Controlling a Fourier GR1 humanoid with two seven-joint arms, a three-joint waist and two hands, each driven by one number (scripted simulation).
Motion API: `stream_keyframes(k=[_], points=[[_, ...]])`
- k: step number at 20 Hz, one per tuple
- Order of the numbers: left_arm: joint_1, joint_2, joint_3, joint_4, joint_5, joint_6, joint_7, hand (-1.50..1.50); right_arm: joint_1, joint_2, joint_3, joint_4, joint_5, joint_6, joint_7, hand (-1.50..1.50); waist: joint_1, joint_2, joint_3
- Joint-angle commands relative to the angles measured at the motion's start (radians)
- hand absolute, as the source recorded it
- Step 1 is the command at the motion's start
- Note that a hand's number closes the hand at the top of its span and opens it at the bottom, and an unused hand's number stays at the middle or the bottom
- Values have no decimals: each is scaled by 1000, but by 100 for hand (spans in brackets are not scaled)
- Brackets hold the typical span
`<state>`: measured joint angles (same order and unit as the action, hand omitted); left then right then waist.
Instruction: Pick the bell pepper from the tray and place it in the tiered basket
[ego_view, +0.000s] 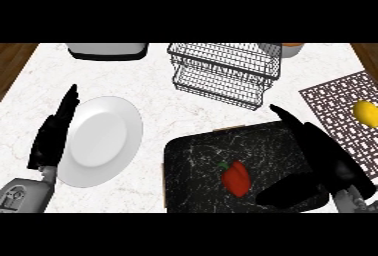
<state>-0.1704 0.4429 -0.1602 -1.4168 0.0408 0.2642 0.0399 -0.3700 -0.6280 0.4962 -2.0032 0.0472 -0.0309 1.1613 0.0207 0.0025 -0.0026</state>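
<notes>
A red bell pepper (237, 178) with a green stem lies near the middle of the black speckled tray (199, 160) at the lower centre. The wire tiered basket (225, 72) stands at the back centre and holds nothing that I can see. My right hand (325, 157) hovers over the tray's right edge, open, fingers stretched toward the back and thumb spread below, just right of the pepper and apart from it. My left hand (53, 132) rests open at the left, fingers up, beside a white plate.
A white plate (100, 140) lies left of the tray. A brown patterned mat (336, 110) at the right carries a yellow lemon (366, 112). A grey appliance (107, 49) sits at the back left, an orange object (293, 48) behind the basket.
</notes>
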Motion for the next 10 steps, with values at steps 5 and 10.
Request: stream_keyframes(k=[5, 10], points=[[-18, -31, 8, -3, -22, 19, 24, 0, -66, 92, 132, 42, 54, 49, 275, -150, -19, -5, 1], [42, -21, 4, -37, -38, -2, 6, 0, -71, 137, 161, 91, 95, 50, 282, -150, -14, -7, 1]])
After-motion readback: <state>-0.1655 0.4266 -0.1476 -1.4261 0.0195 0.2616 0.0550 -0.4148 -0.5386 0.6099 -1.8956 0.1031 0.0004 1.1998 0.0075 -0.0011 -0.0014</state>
